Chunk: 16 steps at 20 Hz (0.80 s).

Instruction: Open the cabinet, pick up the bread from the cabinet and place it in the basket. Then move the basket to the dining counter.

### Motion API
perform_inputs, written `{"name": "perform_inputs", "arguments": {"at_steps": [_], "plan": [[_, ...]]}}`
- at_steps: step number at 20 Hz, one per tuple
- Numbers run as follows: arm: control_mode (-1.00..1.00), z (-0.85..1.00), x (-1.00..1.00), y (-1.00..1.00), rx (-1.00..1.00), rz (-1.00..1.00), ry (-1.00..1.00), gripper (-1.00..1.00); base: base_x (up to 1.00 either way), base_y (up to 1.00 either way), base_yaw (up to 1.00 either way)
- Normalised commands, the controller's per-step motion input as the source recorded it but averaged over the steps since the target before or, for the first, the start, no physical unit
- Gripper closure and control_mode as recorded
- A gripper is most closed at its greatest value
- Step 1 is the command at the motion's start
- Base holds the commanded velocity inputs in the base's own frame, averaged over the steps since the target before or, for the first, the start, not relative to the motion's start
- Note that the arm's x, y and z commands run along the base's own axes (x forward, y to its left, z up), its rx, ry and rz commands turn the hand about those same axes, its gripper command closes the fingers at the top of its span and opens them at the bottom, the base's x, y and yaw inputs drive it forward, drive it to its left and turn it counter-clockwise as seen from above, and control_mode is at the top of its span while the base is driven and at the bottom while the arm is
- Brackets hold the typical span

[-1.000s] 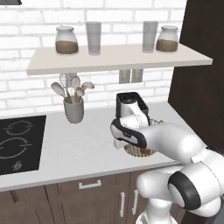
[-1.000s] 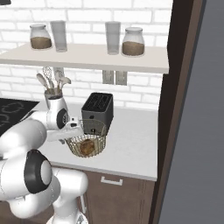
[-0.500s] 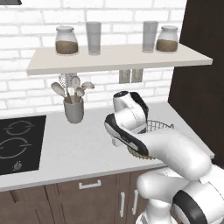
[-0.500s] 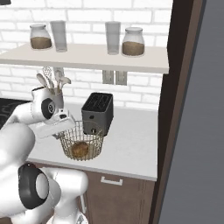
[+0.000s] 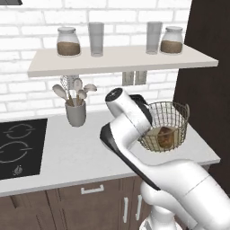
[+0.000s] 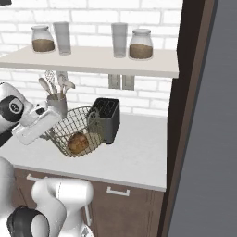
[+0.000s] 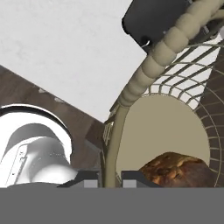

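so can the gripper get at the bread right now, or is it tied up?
Probably not. The gripper is shut on the basket rim, carrying it tilted above the worktop. The bread lies inside on the bottom, in the open, but the fingers would have to let go first.

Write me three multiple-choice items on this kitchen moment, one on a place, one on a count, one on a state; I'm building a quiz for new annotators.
1. Where is the bread?
A. on the shelf
B. in the basket
C. on the hob

2. How many brown-filled jars stand on the shelf?
A. one
B. two
C. four

3. How is the basket held?
A. tilted, off the worktop
B. flat on the worktop
C. upside down

Answers: 1 B, the loaf lies on the basket's pale bottom. 2 B, one near each shelf end. 3 A, the claw grips its rim and it hangs tilted.
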Motion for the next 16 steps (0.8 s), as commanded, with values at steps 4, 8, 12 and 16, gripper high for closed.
{"name": "perform_inputs", "arguments": {"at_steps": [4,8,12,16], "plan": [[-1.00,1.00,-0.53,-0.05,-0.07,0.09,-0.13,1.00,0.00,0.00,0.00],[-1.00,0.74,-0.27,-0.32,0.03,0.11,-0.07,1.00,0.00,0.00,0.00],[-1.00,0.37,-0.08,-0.26,0.15,0.22,-0.02,1.00,0.00,0.00,0.00],[-1.00,0.32,-0.15,-0.09,0.08,0.20,-0.03,1.00,0.00,0.00,0.00]]}}
